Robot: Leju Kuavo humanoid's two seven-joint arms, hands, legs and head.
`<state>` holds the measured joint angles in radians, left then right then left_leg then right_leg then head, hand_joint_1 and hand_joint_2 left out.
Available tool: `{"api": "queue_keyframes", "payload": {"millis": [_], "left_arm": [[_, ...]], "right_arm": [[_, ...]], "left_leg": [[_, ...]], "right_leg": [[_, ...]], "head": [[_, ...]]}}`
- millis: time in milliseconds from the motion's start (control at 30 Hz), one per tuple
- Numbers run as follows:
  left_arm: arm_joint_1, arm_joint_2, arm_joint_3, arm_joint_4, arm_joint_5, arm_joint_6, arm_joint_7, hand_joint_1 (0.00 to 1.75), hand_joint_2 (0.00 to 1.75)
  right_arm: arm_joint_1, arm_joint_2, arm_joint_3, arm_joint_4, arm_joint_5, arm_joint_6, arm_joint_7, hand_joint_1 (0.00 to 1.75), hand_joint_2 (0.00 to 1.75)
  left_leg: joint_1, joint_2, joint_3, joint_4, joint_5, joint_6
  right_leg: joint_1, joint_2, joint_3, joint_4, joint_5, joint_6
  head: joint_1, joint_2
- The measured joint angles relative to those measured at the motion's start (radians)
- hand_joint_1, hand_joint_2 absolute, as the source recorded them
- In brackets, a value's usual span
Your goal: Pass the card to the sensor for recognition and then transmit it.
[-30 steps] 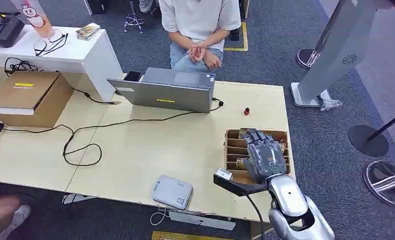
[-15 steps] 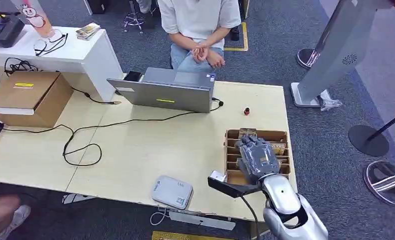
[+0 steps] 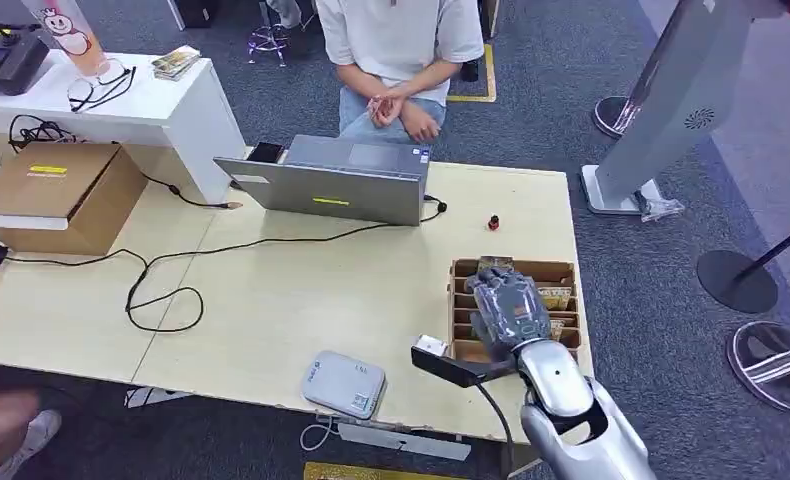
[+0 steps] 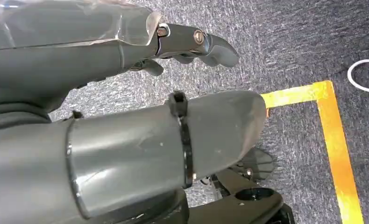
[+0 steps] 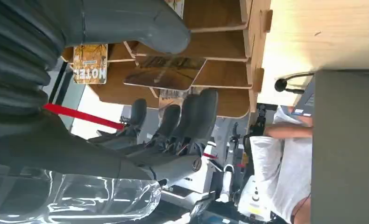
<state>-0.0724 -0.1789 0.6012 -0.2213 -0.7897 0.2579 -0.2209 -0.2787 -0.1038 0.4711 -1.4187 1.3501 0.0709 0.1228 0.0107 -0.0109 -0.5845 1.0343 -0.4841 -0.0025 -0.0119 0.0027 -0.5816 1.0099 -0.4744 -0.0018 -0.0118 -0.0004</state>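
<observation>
Cards (image 3: 559, 297) with printed pictures sit in the slots of the brown wooden rack (image 3: 461, 300) at the right end of your table. In the right wrist view you can see one dark, shiny card (image 5: 166, 73) tilted up between the thick grey thumb and the dark fingers (image 5: 192, 116). Your right hand (image 3: 511, 312) is over the rack, fingers bent down into it. I cannot tell if the card is truly pinched or just leaning there.

Closest to you, near the table's front edge, lies the flat grey card sensor with round corners (image 3: 344, 384). It is left of the rack and well apart from it.

Your left hand (image 4: 126, 116) hangs over grey carpet with a yellow tape line (image 4: 332, 135). Its fingers are apart and it holds nothing.

Farther off, a black cable (image 3: 161, 280) loops across the pale wooden table (image 3: 301, 290). Behind that stands a grey laptop (image 3: 331, 180). A small red thing (image 3: 493, 222) sits near the far edge. A person in a white shirt (image 3: 399, 40) sits behind the table.
</observation>
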Motion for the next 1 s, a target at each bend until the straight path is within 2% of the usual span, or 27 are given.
{"api": "queue_keyframes", "payload": {"millis": [100,133,300,467,633,733,933,1000], "left_arm": [[0.000,0.000,0.000,0.000,0.000,0.001,0.000,0.00,0.00],[0.000,0.000,0.000,0.000,0.000,0.001,0.000,0.00,0.00],[0.000,0.000,0.000,0.000,0.000,0.002,0.000,0.00,0.00],[0.000,0.000,0.000,0.000,0.000,0.003,0.000,0.00,0.00],[0.000,0.000,0.000,0.000,0.000,0.003,0.000,0.00,0.00],[0.000,0.000,0.000,0.000,0.000,0.002,0.000,0.00,0.00],[0.000,0.000,0.000,0.000,0.000,0.002,0.000,0.00,0.00],[0.000,0.000,0.000,0.000,0.001,0.002,0.000,0.00,0.00]], "right_arm": [[-0.007,0.000,0.000,0.005,-0.004,-0.006,0.003,0.77,1.75],[-0.008,0.000,-0.001,0.005,-0.004,-0.009,0.004,0.82,1.75],[-0.011,0.000,-0.007,0.003,-0.004,-0.016,0.010,0.77,1.75],[-0.011,0.000,-0.020,-0.002,-0.007,-0.020,0.011,0.84,1.75],[-0.009,0.000,-0.036,-0.003,-0.008,-0.020,0.014,0.82,1.75],[-0.004,0.000,-0.048,-0.002,-0.008,-0.021,0.017,0.89,1.75],[0.009,0.000,-0.068,-0.002,-0.008,-0.024,0.023,0.87,1.75],[0.012,-0.001,-0.076,0.000,-0.008,-0.025,0.025,0.93,1.75]], "left_leg": [[0.000,0.000,0.000,0.000,0.000,0.000],[0.000,0.000,0.000,0.000,0.000,0.000],[0.000,0.000,0.000,0.000,0.000,0.000],[0.000,0.000,0.000,0.000,0.000,0.000],[0.000,0.000,0.000,0.000,0.000,0.000],[0.000,0.000,0.000,0.000,0.000,0.000],[0.000,0.000,0.000,0.000,0.000,0.000],[0.000,0.000,0.000,0.000,0.000,0.000]], "right_leg": [[0.000,0.000,0.000,0.000,0.000,0.000],[0.000,0.000,0.000,0.000,0.000,0.000],[0.000,0.000,0.000,0.000,0.000,0.000],[0.000,0.000,0.000,0.000,0.000,0.000],[0.000,0.000,0.000,0.000,0.000,0.000],[0.000,0.000,0.000,0.000,0.000,0.000],[0.000,0.000,0.000,0.000,0.000,0.000],[0.000,0.000,0.000,0.000,0.000,0.000]], "head": [[0.000,0.000],[0.000,0.000],[0.000,0.000],[0.000,0.000],[0.000,0.000],[0.000,0.000],[0.000,0.000],[0.000,0.000]]}}
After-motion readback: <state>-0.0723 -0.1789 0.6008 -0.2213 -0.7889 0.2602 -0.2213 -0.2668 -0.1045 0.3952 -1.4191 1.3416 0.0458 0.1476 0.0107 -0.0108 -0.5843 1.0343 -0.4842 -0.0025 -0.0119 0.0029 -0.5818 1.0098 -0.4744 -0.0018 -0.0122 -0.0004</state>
